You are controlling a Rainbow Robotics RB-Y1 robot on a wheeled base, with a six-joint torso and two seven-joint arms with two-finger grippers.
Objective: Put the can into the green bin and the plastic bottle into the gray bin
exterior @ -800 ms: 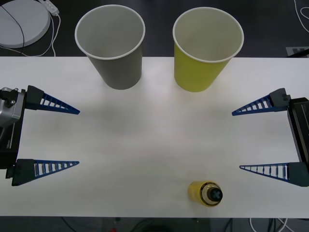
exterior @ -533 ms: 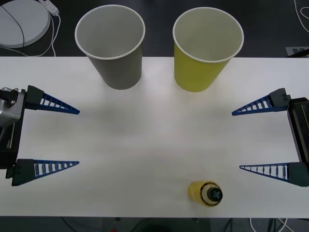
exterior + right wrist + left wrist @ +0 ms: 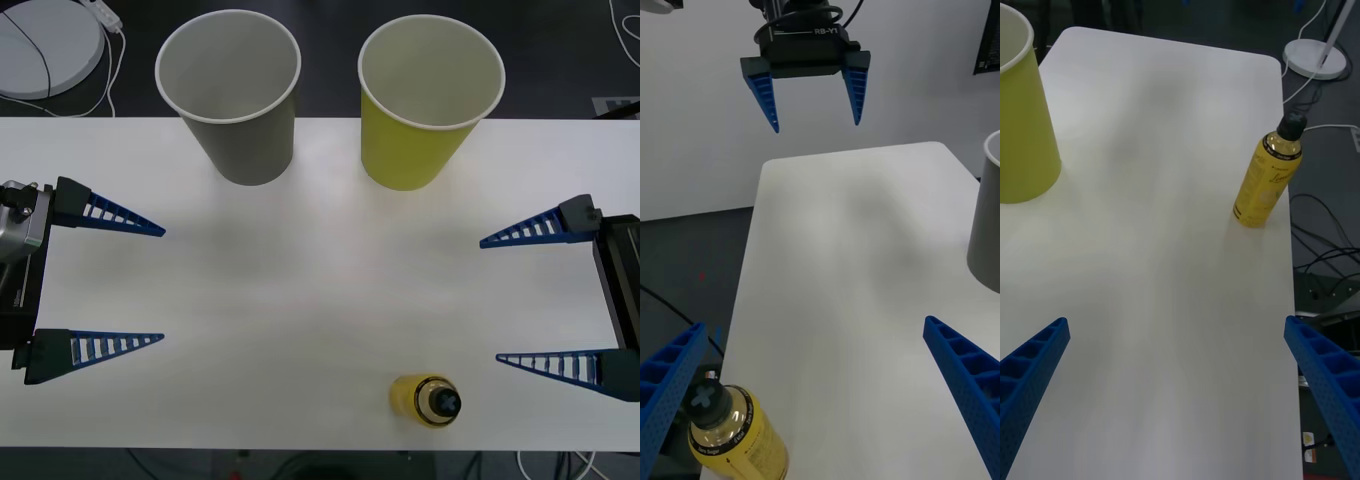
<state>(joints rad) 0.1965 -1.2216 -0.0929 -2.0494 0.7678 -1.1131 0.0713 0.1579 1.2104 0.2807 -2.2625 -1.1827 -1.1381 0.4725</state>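
Note:
The plastic bottle (image 3: 427, 401) stands upright near the table's front edge, right of centre, with yellow liquid and a black cap; it also shows close in the right wrist view (image 3: 734, 439) and farther off in the left wrist view (image 3: 1268, 184). At the back stand the gray bin (image 3: 228, 95) on the left and the green bin (image 3: 430, 100) on the right, both empty. My right gripper (image 3: 490, 300) hangs open just right of the bottle. My left gripper (image 3: 163, 285) waits open at the left edge. The can is out of view.
A white round base (image 3: 45, 45) with a cable lies on the floor behind the table's left corner. The bottle stands close to the table edge (image 3: 1289, 247), with cables on the floor beyond it. The white tabletop (image 3: 300, 280) spreads between the grippers.
My right gripper has shifted a little toward the table's front edge, nearer the bottle. The left gripper, the bottle and both bins have not moved.

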